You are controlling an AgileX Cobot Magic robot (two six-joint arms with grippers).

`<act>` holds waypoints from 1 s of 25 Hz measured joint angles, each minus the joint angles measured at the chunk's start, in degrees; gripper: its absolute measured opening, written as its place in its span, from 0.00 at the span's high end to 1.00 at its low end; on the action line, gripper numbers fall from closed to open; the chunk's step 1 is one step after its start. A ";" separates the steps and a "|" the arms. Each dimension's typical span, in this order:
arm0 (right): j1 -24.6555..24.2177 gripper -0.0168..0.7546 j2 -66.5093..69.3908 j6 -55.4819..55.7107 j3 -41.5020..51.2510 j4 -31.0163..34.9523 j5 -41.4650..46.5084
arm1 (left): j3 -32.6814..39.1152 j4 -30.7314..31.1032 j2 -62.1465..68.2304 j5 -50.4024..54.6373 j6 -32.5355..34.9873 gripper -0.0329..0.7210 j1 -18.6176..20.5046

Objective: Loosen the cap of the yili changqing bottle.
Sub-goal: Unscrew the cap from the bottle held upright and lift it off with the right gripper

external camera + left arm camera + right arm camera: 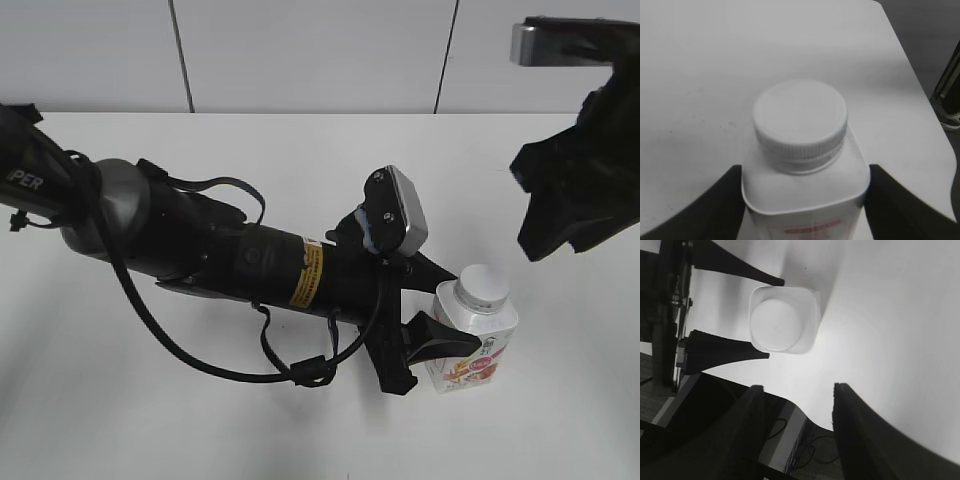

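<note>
The yili changqing bottle (472,345) stands upright on the white table at the right, white with a pink-red and orange label. Its white ribbed cap (482,287) sits on the neck. My left gripper (448,312) reaches in from the left, and its two black fingers press the bottle's sides just below the shoulders. The left wrist view shows the cap (800,117) and bottle (805,190) between the fingers of the left gripper (802,200). My right gripper (565,215) hangs high above at the right, open and empty. The right wrist view looks down past it (797,390) onto the cap (776,322).
The table's front edge (920,80) runs close beside the bottle, with dark floor and cables (815,445) beyond. A dark upright object (949,85) stands off the table's edge. The white wall (320,50) is behind the table.
</note>
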 joint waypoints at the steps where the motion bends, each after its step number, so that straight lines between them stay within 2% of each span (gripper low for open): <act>1: 1.00 0.50 0.97 0.50 -0.19 0.00 -0.05 | 0.00 0.00 0.00 0.05 0.00 0.37 0.00; 5: 3.23 0.50 4.15 2.49 -0.25 -0.04 0.01 | 0.00 0.00 0.00 0.10 0.00 0.37 0.00; 10: 3.48 0.50 5.34 4.28 -0.29 1.77 -0.18 | 0.00 0.06 0.00 0.11 0.00 0.37 0.00; 18: 3.48 0.39 5.34 6.10 -0.31 3.00 -3.86 | -0.04 0.06 0.00 0.16 0.00 0.37 0.00; 23: 3.48 0.39 5.34 5.64 -0.31 2.83 -4.67 | -0.04 0.06 0.00 0.16 0.00 0.37 0.00; 25: 3.53 0.39 5.34 1.81 -0.31 2.39 -4.79 | -0.04 0.06 0.00 0.16 0.00 0.37 0.00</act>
